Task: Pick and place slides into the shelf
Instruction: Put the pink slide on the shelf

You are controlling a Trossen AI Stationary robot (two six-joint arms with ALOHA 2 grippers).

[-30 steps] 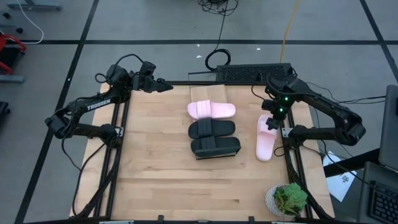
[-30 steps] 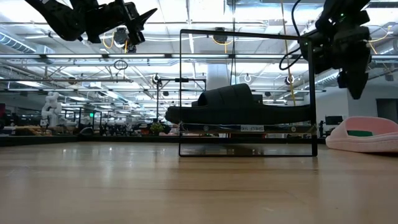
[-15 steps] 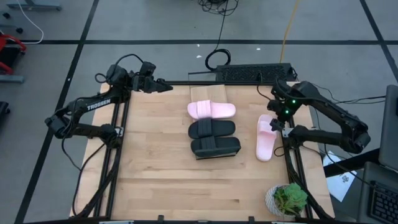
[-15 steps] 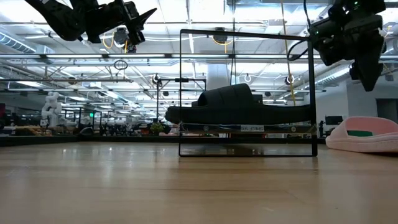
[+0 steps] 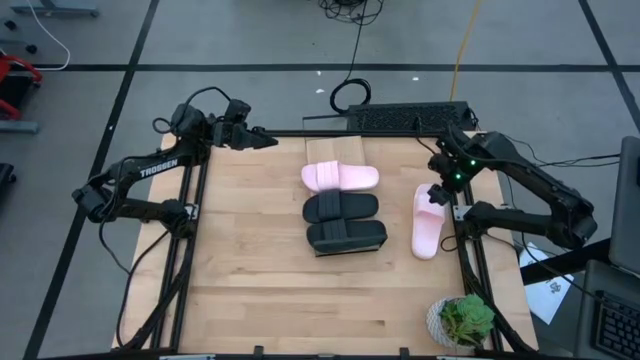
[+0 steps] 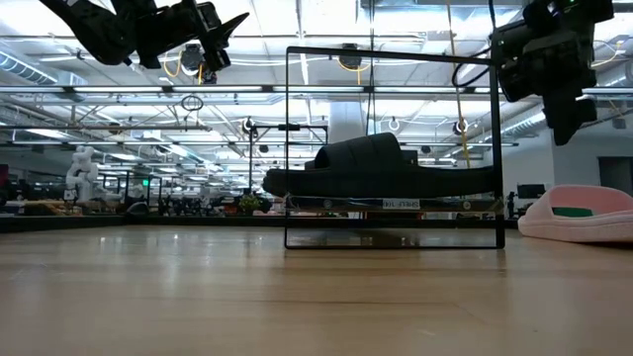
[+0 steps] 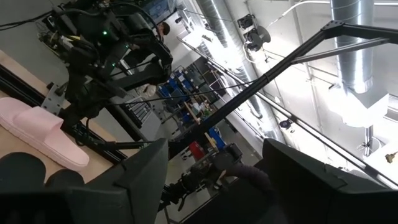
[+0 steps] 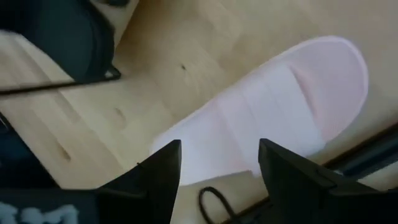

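Three slides lie side by side on the shelf (image 5: pixel 328 150) in mid-table: a pink one (image 5: pixel 340 177) farthest, then two black ones (image 5: pixel 341 207) (image 5: pixel 347 235). In the low view a black slide (image 6: pixel 381 170) rests on the rail of the shelf's dark frame (image 6: pixel 396 51). A second pink slide (image 5: pixel 427 222) lies sole down on the table near the right edge. My right gripper (image 5: pixel 438 192) hangs open above its far end, pointing steeply down, with the slide (image 8: pixel 267 118) showing between its fingers. My left gripper (image 5: pixel 268 138) waits open, high over the far left corner.
A potted plant (image 5: pixel 462 320) stands at the near right corner. A keyboard (image 5: pixel 408 116) lies beyond the far edge. Bare wooden tabletop (image 5: pixel 250 260) stretches left of the shelf and toward the near edge.
My right gripper has risen a little over the pink slide by the right edge and has rolled and tipped at the wrist. Its fingers stay open. The slide has not moved.
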